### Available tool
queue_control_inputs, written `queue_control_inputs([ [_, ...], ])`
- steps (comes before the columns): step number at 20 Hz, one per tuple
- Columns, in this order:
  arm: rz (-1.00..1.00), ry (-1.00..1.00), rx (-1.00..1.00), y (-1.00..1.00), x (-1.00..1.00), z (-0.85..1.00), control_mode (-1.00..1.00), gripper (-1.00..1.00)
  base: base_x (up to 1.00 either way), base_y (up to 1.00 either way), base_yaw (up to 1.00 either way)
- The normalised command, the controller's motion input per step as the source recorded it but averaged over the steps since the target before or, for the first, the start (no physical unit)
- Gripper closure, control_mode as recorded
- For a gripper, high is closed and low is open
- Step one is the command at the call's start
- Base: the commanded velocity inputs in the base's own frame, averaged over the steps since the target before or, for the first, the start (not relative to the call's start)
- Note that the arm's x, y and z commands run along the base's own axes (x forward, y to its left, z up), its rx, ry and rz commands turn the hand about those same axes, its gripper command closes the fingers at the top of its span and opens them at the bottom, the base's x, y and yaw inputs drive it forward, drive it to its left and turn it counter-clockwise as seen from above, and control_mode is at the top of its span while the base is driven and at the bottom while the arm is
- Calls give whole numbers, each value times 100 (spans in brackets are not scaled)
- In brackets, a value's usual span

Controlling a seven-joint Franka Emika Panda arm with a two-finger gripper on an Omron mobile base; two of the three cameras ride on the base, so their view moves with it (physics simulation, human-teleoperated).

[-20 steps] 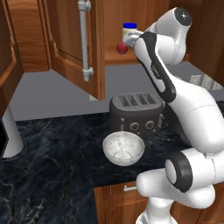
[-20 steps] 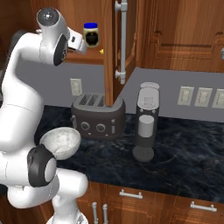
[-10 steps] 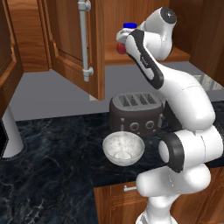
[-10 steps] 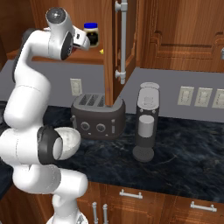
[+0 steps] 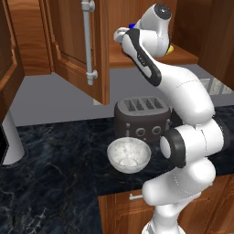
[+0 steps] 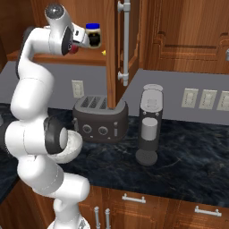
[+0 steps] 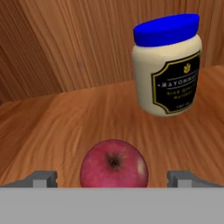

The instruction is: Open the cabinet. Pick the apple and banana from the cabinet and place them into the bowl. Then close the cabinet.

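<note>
Now the reddish-brown wooden wall cabinet [image 5: 77, 50] stands with its door swung wide, so the opening step looks done and the step in hand is the pick of the small round dark-red apple [image 7: 114, 163]. The white arm's two-finger gripper [image 7: 113, 178] reaches into the cabinet at shelf height. In the hand view its two small dark finger tips [image 7: 43, 178] stand wide apart, one on each side of the apple, with clear gaps to the fruit; the jaws are fully spread and hold nothing.

The apple sits on the wooden shelf, stem dimple facing the camera, centred between the tips. Behind it and off to one side stands a cream mayonnaise jar with a blue lid [image 7: 168, 65], apart from the apple. A bit of the yellow banana [image 5: 170, 49] peeks out on the shelf past the arm in the left base view. The whitish-grey marbled stone bowl [image 5: 129, 155] waits on the dark counter below, just in front of the dark four-slot toaster [image 5: 141, 116].

The next move likely calls for a short advance so the tips pass the apple's widest part, then a squeeze, keeping away from the jar.
</note>
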Motion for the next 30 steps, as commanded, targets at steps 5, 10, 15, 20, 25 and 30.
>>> queue_control_inputs([
  [5,0,0,0,0,0,-7,-100,-100,0,0,0],
  [10,0,0,0,0,1,-8,-100,-100,0,0,0],
  [15,0,0,0,0,7,-6,-100,-100,0,0,0],
  [20,0,0,0,0,15,-9,-100,-100,0,0,0],
  [25,0,0,0,4,26,-8,-100,-100,0,0,0],
  [30,0,3,-1,18,18,-8,-100,-100,0,0,0],
])
